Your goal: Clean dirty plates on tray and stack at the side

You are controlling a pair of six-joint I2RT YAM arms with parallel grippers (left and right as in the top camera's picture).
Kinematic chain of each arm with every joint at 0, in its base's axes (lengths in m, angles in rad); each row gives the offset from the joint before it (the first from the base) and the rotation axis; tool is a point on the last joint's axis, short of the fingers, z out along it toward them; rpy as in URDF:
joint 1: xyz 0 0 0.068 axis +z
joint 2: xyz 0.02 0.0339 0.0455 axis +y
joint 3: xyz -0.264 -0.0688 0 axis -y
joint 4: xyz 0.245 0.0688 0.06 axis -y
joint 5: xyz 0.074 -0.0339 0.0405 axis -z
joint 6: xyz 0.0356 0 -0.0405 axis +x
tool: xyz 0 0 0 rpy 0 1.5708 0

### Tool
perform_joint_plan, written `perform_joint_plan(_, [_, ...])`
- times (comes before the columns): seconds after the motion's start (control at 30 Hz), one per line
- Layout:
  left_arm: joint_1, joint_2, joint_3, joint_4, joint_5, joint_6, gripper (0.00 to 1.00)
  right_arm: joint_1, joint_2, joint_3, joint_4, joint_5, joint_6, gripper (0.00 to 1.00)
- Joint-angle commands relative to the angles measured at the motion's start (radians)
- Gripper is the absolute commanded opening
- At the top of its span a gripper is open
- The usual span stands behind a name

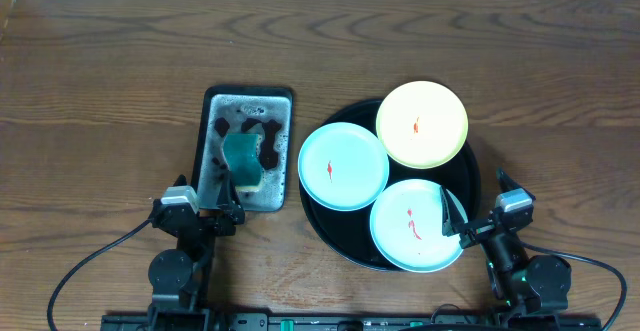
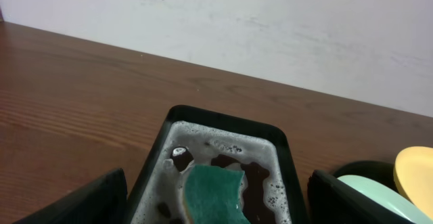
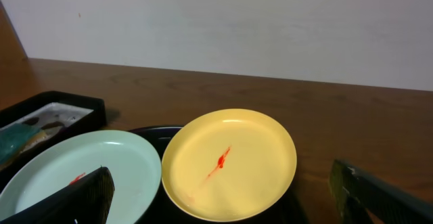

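Start-of-job notes, nothing wiped yet. Black tray (image 1: 474, 181) sits toward the near right part of the counter (image 1: 100, 91), with all three plates on it. Yellow plate (image 1: 421, 123) is at the tray's far edge and overhangs the rim. One light blue plate (image 1: 343, 166) is at the tray's left edge, also hanging over. Second light blue plate (image 1: 415, 225) is at the tray's near edge. Each shows a red smear at centre. No stack anywhere at the side.

Second black tray (image 1: 247, 102) lies just left of the first one, holding suds and dark patches. Green sponge (image 1: 243, 161) rests in its near half.

Left tool (image 1: 207, 203) hangs at the near edge of the second tray, jaws wide apart and holding nothing; from its wrist view the sponge sits between the fingers but just beyond them. Right tool (image 1: 477, 203) is at the near right rim of the first tray, jaws likewise spread and empty, one finger over the near blue plate's right side.

My read: I'm at the sponge pickup. Next I'd ease the left tool forward and down until its fingers straddle the sponge, then close. The right tool should pin or lift the near blue plate by its rim. That rim looks thin and slick, so I'd take a deep bite.
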Motion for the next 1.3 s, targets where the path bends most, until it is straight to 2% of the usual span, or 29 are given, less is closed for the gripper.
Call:
perform_joint_plan(0.0, [0.005,-0.008,-0.009,-0.05,-0.017,0.021,0.86,0.004,-0.004,-0.005,0.001,0.009,-0.018,0.99])
perform_joint_plan(0.37, [0.005,-0.008,-0.009,-0.047,-0.017,0.022,0.86,0.004,-0.004,-0.004,0.002,0.009,-0.018,0.99])
perform_joint_plan(0.53, [0.005,-0.008,-0.009,-0.041,-0.017,0.071,0.86,0.004,-0.004,-0.004,0.001,0.009,-0.018,0.99])
perform_joint_plan(1.27, [0.005,-0.008,-0.009,-0.048,-0.016,0.07,0.86,0.004,-0.004,-0.004,0.002,0.009,-0.018,0.99])
